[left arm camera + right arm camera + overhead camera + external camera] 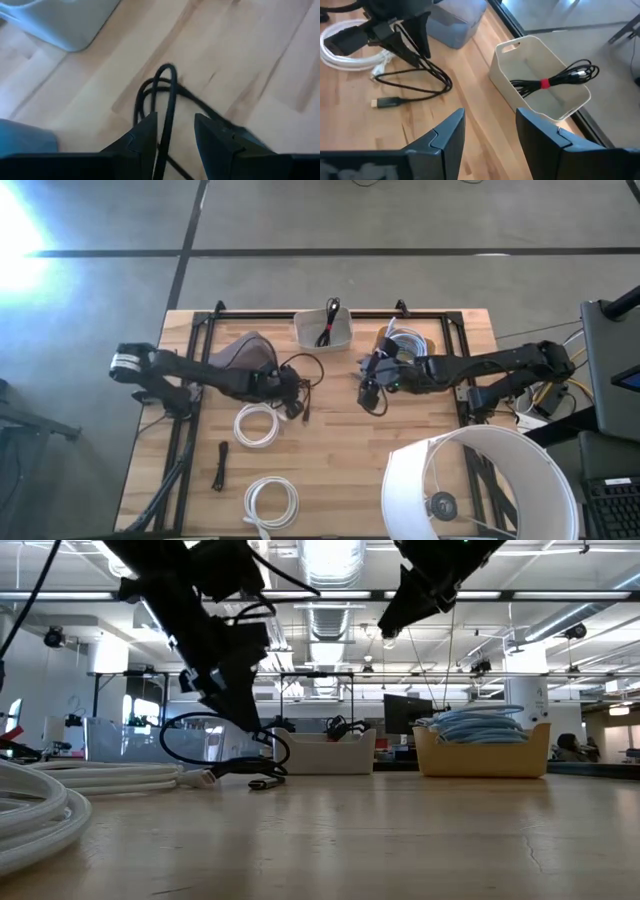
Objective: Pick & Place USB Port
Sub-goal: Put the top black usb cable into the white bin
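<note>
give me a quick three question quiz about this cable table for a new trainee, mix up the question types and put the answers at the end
1. True or false: the white plastic bin at the table's far edge is empty.
2. Which gripper is at the loose black cable on the wooden table? A) left B) right
3. Fill in: the bundled black cable in the bin is tied with a ____ band.

Key: 1. False; it holds the bundled cable. 2. A; the left gripper has its fingers astride a strand, while the right gripper hangs open above the table. 3. Red.
</note>
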Robot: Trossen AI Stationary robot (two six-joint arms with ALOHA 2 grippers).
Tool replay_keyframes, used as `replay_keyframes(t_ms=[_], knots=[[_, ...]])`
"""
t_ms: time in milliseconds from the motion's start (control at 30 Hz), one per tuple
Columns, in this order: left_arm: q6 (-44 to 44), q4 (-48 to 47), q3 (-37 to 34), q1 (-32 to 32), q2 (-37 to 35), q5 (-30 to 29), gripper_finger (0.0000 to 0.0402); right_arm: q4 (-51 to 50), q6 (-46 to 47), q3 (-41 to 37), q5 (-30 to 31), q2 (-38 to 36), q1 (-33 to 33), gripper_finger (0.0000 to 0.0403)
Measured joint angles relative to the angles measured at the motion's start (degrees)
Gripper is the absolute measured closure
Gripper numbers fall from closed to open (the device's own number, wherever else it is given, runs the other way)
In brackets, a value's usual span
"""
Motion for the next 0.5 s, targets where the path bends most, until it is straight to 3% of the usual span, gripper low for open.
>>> replay_keyframes(t_ms=[167,367,500], knots=[[1.4,0.0,0.0,0.3,2.8,-4.2,0.0268,-0.1,-0.1,-2.6,0.0,-0.4,0.0,0.0232],[1.4,0.0,0.0,0.6,5.6,-4.3,0.0271,-0.1,0.1,-5.1,-0.3,-0.3,0.2,0.0232],[1.4,0.0,0.0,0.6,5.5,-4.0,0.0306,-1.1,0.3,-5.7,-0.5,-0.7,0.2,0.0232]])
